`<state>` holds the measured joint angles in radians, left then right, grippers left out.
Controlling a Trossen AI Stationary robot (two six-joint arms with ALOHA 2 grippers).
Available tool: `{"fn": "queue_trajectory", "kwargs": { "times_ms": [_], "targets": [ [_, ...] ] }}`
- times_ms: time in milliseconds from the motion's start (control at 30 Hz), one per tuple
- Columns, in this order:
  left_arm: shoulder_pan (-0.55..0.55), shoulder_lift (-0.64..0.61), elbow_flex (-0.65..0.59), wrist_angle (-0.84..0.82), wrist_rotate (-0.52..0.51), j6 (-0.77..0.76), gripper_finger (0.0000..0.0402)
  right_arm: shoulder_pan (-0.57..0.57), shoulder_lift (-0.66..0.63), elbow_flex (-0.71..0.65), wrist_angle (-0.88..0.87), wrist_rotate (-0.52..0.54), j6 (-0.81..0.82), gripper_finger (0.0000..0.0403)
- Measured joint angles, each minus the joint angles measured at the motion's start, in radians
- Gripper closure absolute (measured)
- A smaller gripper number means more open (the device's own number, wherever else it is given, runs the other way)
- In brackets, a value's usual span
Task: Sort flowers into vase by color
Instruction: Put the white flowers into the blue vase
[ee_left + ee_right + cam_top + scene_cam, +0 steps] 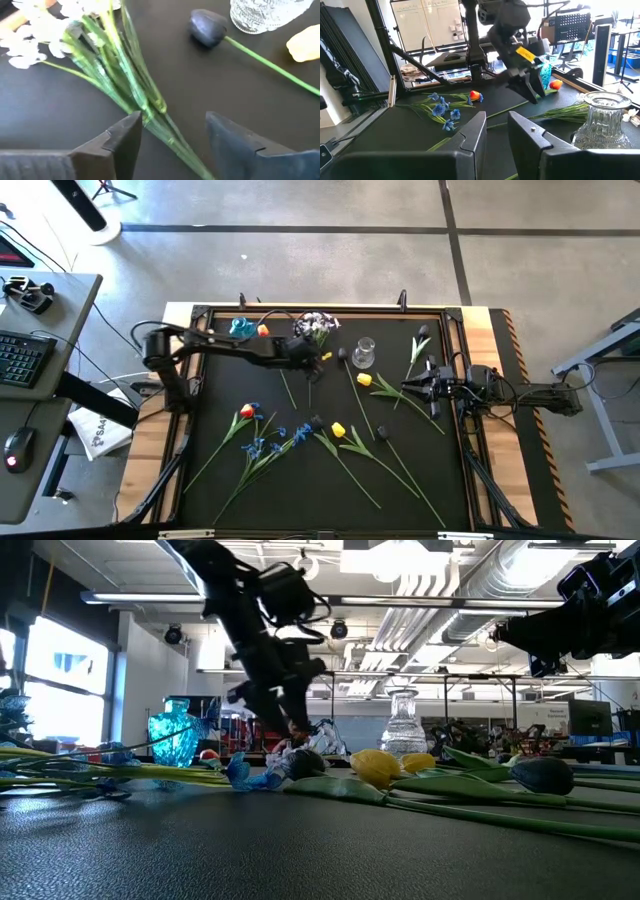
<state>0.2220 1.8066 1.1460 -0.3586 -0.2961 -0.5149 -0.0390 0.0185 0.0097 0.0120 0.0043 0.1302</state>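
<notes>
My left gripper (303, 358) (172, 132) is low over the table's far middle, open, with a finger on either side of the green stems (127, 87) of the white spray (316, 326), whose blossoms (40, 30) lie on the mat. A dark tulip (207, 27) and a yellow tulip (364, 380) lie beside the clear glass vase (363, 352). A blue vase (240, 328) stands at the far left. My right gripper (408, 390) (497, 132) hovers right of centre with a narrow gap between its fingers, holding nothing. Blue sprays (270, 442), an orange-red tulip (246, 412) and more tulips lie on the near half. My left gripper comes at the white spray's stems (150, 117) slanting down from the table's left, fingers across them. The stems run right beside one finger (125, 140); I cannot tell whether it touches them. The spray lies flat on the mat.
The black mat has a raised wooden border (480, 320). Long stems cross the mat's near half and middle (350, 465). A second yellow tulip (338, 430) and dark tulips (381, 434) lie there. A leafy stem (418, 352) lies near my right gripper. A desk with a keyboard (25, 355) stands left.
</notes>
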Motion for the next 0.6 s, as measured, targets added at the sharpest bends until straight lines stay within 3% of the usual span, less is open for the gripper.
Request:
{"fn": "queue_trajectory", "kwargs": {
  "times_ms": [233,600],
  "targets": [
    [0.0,0.099,0.088,-0.11,-0.008,-0.159,0.0161,0.0,0.0,0.0,0.0,0.0,0.0,0.0325],
    [0.034,0.18,0.124,-0.189,0.003,-0.217,0.0161,0.0,0.002,0.0,0.0,0.0,0.0,0.0325]
  ]
}}
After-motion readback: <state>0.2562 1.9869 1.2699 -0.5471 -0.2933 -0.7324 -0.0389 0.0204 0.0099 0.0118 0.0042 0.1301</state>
